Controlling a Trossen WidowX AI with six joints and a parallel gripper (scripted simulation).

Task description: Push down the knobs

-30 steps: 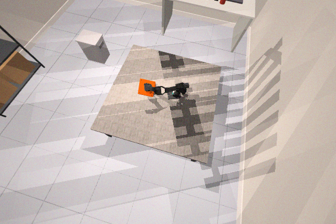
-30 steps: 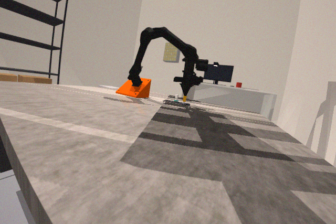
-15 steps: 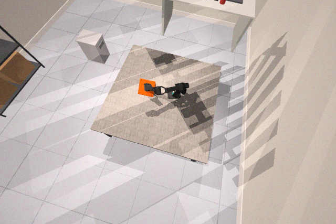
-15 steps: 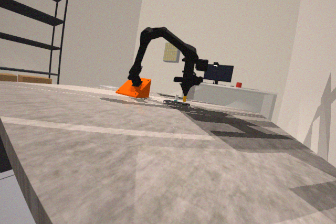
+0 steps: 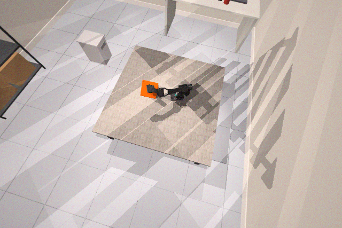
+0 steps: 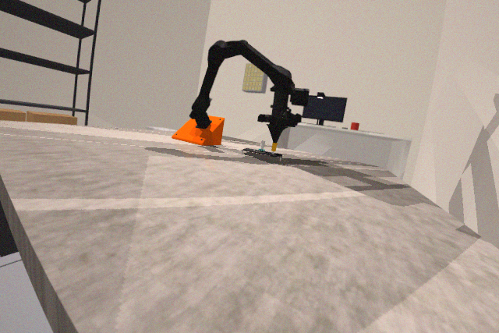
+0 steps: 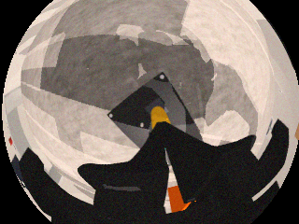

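Pressing straight down is what the yellow knob [image 6: 274,147] [image 7: 160,117] seems to need, as your closed gripper [image 6: 275,142] [image 7: 161,126] stands right over it with nothing between the fingers. You have the fingertips at its top; whether they truly touch, you cannot tell. The knob stands on the circuit board [image 6: 252,150] [image 7: 133,108], which sits on the table [image 5: 132,104] [image 6: 225,240] [image 7: 224,37], in the exterior view right of the orange base block [image 6: 193,133] [image 5: 144,93]. Keep the push in line with the shaft, build force slowly and stop once the knob seats; a sideways lean could break the potentiometer loose. You can judge the remaining gap only poorly here, since the fingers cover much of the knob.

Just left of it in the exterior view, you see a pale upright piece [image 6: 263,144], probably the other knob. Lift well above it before you cross over. The arm [image 5: 172,91] [image 6: 262,61] itself hides part of the board from above. Farther off, the desk [image 5: 209,5] [image 6: 342,136] and the shelf rack [image 6: 93,45] look well out of your way.
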